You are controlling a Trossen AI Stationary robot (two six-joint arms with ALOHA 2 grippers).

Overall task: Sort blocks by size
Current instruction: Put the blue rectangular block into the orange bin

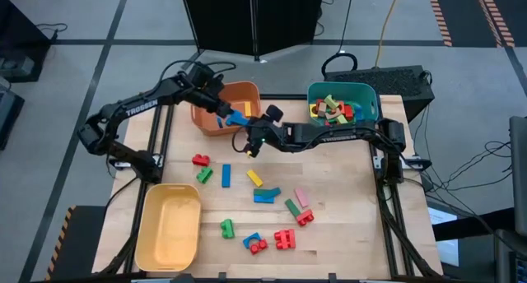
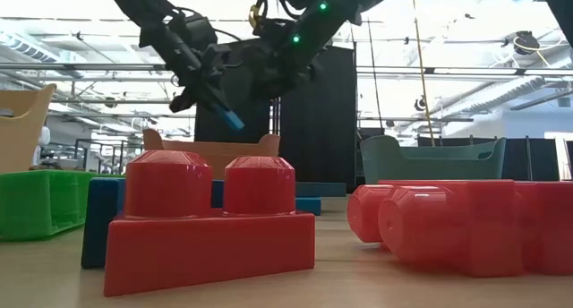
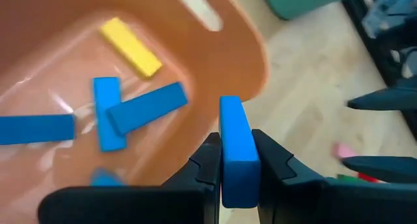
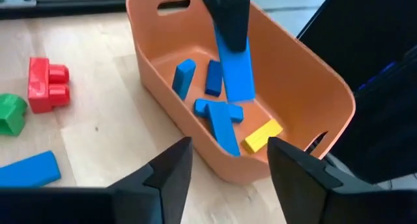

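Observation:
My left gripper (image 1: 224, 109) is over the orange bin (image 1: 207, 118) at the table's far left, shut on a blue flat bar (image 3: 234, 129). The bar also shows in the right wrist view (image 4: 236, 64) and in the low view (image 2: 233, 120). Several blue bars (image 4: 218, 116) and a yellow bar (image 4: 262, 135) lie on the bin's floor. My right gripper (image 4: 228, 175) is open and empty above the table just beside that bin, on its right (image 1: 250, 145). Loose blocks (image 1: 255, 197) lie flat on the table's middle and near part. My left gripper pinches the blue bar by its two broad faces, at its upper end (image 3: 236, 168), between the two fingers. The fingers slant down from above and run along the bar. The bar sticks out past the fingertips, its free end (image 4: 240, 90) pointing down into the bin, lifted clear.
A teal bin (image 1: 366, 98) holding several blocks stands at the far right. A yellow bin (image 1: 169, 225) stands at the near left. Red studded bricks (image 2: 210, 223) lie at the table's near edge. My two arms are close together at the orange bin's right side.

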